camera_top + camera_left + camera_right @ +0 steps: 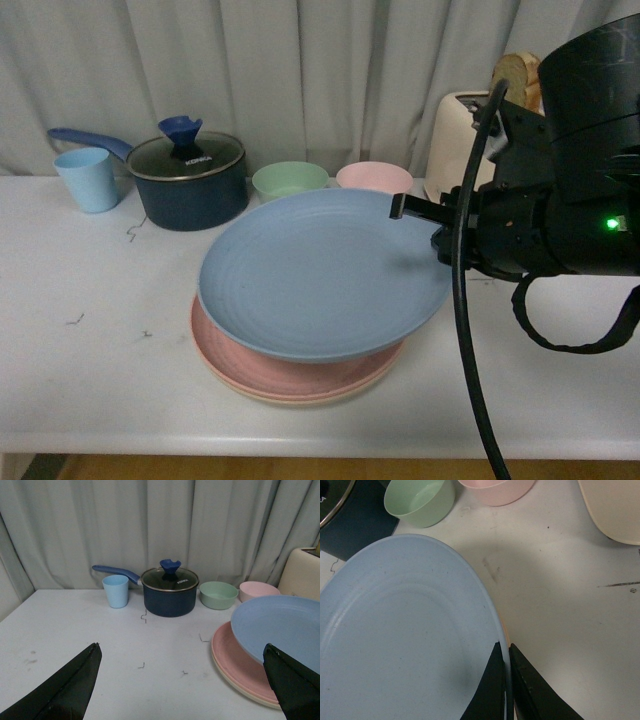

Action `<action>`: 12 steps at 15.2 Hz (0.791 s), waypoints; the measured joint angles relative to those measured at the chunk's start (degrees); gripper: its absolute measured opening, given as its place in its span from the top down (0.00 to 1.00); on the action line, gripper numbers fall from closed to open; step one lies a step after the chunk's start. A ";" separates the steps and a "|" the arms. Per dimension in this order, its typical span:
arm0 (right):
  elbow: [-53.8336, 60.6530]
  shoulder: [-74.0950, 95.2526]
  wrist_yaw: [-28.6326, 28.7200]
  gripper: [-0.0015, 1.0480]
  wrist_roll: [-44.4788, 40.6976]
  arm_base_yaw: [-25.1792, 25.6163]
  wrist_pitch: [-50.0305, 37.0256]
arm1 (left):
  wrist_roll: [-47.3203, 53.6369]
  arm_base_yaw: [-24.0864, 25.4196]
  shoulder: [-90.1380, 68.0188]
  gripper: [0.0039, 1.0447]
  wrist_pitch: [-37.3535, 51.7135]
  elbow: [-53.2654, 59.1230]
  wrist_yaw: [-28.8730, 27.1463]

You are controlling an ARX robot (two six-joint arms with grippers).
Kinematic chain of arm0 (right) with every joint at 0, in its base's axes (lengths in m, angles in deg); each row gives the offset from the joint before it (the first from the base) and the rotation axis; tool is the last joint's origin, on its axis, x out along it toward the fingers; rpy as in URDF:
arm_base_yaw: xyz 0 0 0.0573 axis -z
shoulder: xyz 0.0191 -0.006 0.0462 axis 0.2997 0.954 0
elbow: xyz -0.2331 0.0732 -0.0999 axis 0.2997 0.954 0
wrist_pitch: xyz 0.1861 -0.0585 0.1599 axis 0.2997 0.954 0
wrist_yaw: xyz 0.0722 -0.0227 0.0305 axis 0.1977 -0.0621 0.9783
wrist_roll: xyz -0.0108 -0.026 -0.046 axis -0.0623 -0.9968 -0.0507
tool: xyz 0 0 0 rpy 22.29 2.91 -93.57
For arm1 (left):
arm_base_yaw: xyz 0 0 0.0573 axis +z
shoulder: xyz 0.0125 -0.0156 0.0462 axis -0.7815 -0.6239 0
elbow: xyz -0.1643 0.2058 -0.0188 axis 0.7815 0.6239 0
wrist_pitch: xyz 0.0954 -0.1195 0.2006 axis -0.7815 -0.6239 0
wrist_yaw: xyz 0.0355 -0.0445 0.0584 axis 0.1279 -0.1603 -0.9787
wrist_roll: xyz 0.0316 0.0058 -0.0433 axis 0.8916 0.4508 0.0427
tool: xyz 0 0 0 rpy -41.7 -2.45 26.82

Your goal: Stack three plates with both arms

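Note:
The blue plate [320, 275] hangs tilted over the pink plate [290, 375], its right side raised. The pink plate lies on the beige plate [300, 398], of which only a thin rim shows. My right gripper [405, 210] is shut on the blue plate's right rim; in the right wrist view the rim of the blue plate [405, 645] runs between the fingers of the right gripper [506, 647]. My left gripper [181, 646] stands open over the bare table, left of the stack, holding nothing. From there I see the blue plate [285, 625], the pink plate [235, 657] and the beige plate [250, 692].
Along the back stand a light blue cup [88, 178], a dark lidded pot [190, 180] with a blue handle, a green bowl [290, 180], a pink bowl [374, 177] and a cream toaster [462, 130]. The table's front edge [300, 440] runs just below the stack.

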 joint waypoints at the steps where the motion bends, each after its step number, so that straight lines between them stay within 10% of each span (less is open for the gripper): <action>1: -1.07 1.14 -0.46 0.97 0.55 -0.61 0.09 | 0.00 0.00 0.00 0.06 -0.02 0.00 0.02; 10: -4.17 9.03 -3.48 0.97 1.99 -3.02 -0.17 | -0.02 0.00 0.00 0.06 0.00 0.00 0.00; 12: -4.09 9.31 -3.72 0.66 2.86 -2.91 -2.29 | -0.02 0.00 0.00 0.06 0.00 0.00 0.00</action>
